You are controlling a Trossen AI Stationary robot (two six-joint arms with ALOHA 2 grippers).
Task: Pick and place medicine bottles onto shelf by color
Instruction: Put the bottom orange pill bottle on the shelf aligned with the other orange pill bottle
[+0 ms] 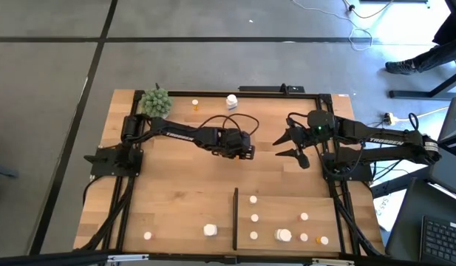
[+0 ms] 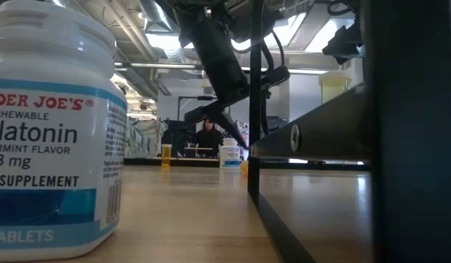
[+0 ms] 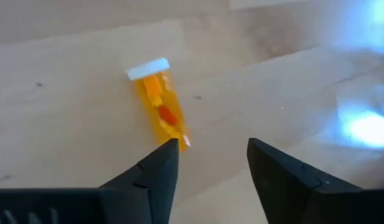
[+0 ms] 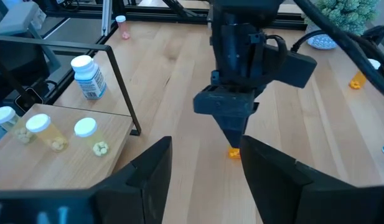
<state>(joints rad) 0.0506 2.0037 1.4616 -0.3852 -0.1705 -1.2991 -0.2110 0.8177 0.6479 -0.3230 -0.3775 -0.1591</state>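
Near the middle of the wooden worktop (image 1: 176, 192), the left end effector (image 3: 207, 155) is pointing down with its fingers apart, and an orange medicine bottle (image 3: 159, 102) with a white cap is lying on its side on the wood just past one fingertip, not gripped. Facing it from the right, the right end effector (image 1: 293, 145) is hovering above the wood with its fingers spread and nothing between them; its wrist view is showing the left arm's head standing directly over that fallen bottle (image 4: 234, 152). Along the far edge a green spiky plant ball (image 1: 155, 101) is sitting at the left, with a small orange bottle (image 1: 196, 105) and a white bottle (image 1: 231, 100) standing beside it. Toward the near right, the pale shelf (image 1: 287, 207) is lying flat behind a thin black strip (image 1: 235, 218), carrying several white-capped bottles, among them a chunkier white one (image 1: 284, 236) and an orange one (image 1: 323, 240). A chunky white bottle and a small pinkish-red one with a white cap are standing left of the strip. Close to the low camera a white melatonin bottle (image 2: 50, 131) is filling the left side, and a black frame post (image 2: 254, 102) is blocking part of the room. Behind the worktop grey floor, cables and a person's shoe (image 1: 405, 65) are showing.
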